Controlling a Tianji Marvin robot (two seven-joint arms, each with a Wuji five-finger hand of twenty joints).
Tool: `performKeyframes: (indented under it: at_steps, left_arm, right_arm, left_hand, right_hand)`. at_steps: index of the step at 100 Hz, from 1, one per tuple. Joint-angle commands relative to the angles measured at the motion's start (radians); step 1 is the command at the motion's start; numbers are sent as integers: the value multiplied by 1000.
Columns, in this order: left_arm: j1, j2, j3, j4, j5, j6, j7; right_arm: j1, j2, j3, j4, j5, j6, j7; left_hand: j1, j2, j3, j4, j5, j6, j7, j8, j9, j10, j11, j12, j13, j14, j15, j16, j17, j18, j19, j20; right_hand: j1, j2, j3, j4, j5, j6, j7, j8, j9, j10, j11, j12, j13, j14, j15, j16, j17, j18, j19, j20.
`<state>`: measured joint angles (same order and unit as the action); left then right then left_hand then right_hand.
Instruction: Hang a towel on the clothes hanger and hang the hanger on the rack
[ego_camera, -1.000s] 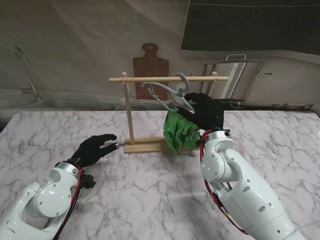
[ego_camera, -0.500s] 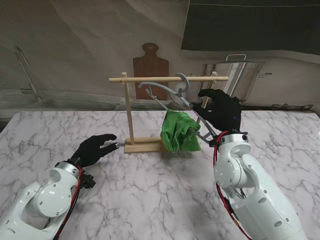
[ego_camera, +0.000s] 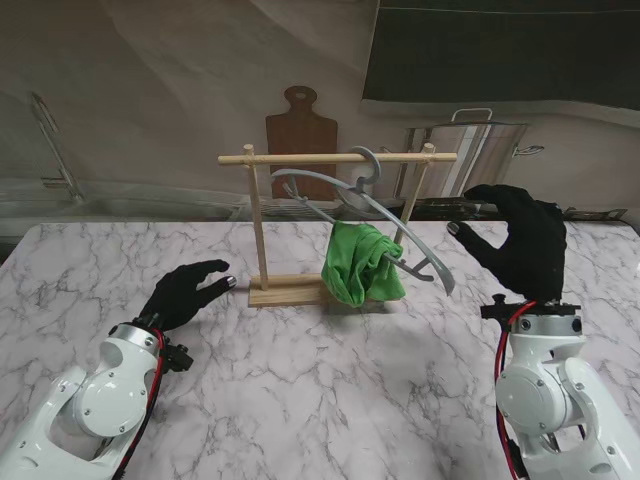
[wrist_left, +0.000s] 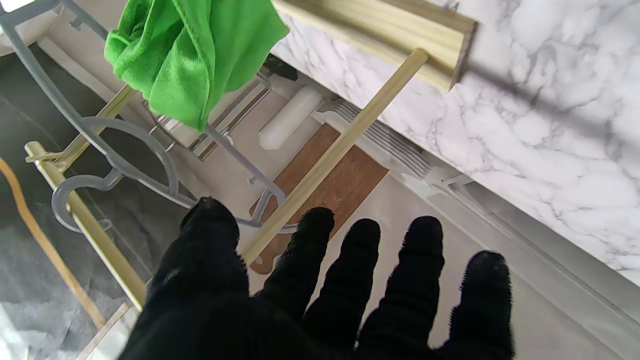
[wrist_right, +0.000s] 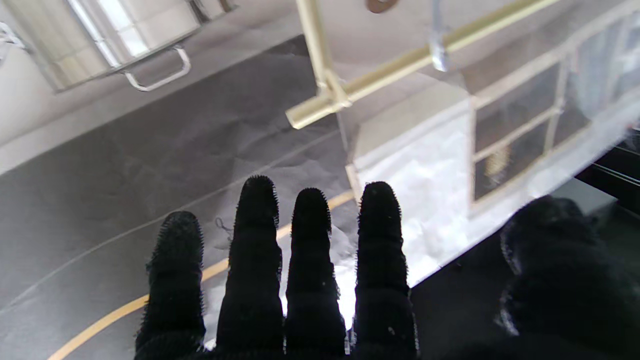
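Towel (ego_camera: 362, 265) draped on hanger (ego_camera: 372, 212), hook over rack (ego_camera: 336, 158) rail. Right robot hand (ego_camera: 521, 243) released, fingers spread, clear of hanger. Left robot hand (ego_camera: 185, 293) idle, empty, above bench (ego_camera: 300, 380).

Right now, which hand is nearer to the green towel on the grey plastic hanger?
Right, though not by much. The right hand is open, raised just right of the hanger, whose green towel hangs between. The left hand is open, low over the table, left of the rack.
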<state>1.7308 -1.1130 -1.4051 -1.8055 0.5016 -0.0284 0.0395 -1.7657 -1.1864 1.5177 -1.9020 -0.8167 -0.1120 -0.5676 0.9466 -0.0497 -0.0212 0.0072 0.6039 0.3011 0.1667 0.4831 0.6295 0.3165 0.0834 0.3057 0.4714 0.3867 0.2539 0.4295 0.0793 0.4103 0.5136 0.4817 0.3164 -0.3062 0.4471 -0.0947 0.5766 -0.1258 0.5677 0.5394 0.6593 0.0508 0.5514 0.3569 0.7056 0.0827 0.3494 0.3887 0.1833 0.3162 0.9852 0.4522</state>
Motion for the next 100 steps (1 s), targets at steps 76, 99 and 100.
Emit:
performKeyframes:
  at_steps: [76, 99, 100]
  left_arm:
    - [4, -21, 11, 12, -31, -76, 50]
    - [-4, -21, 21, 18, -43, -58, 42]
    - [-5, -21, 22, 19, -43, -57, 41]
  right_arm:
    - [90, 16, -403, 37, 89, -188, 117]
    - [122, 18, -456, 116, 272, -211, 268]
    - [124, 19, -456, 120, 280, -209, 276]
  left_hand:
    - [35, 80, -14, -26, 7, -8, 13, 27, 1, -7, 7, 34, 1, -15, 13, 21, -9, -1, 134, 4]
    - [35, 82, -14, -26, 5, -8, 12, 27, -1, -8, 6, 34, 1, -17, 13, 22, -7, -4, 138, 2]
    - [34, 82, -14, -26, 5, -8, 12, 27, -1, -8, 6, 34, 0, -16, 13, 22, -7, -4, 138, 2]
  right_hand:
    - [48, 91, -56, 41, -81, 0, -38, -39, -52, -40, -114, -83, -68, -57, -140, -88, -24, -15, -83, -55]
    - [7, 118, -71, 38, -176, 11, -69, -51, -128, -45, -129, -92, -130, -61, -165, -101, -73, -25, -124, -73]
    - [6, 119, -71, 38, -177, 11, -73, -54, -132, -44, -131, -94, -135, -61, -169, -105, -76, -26, -135, -77]
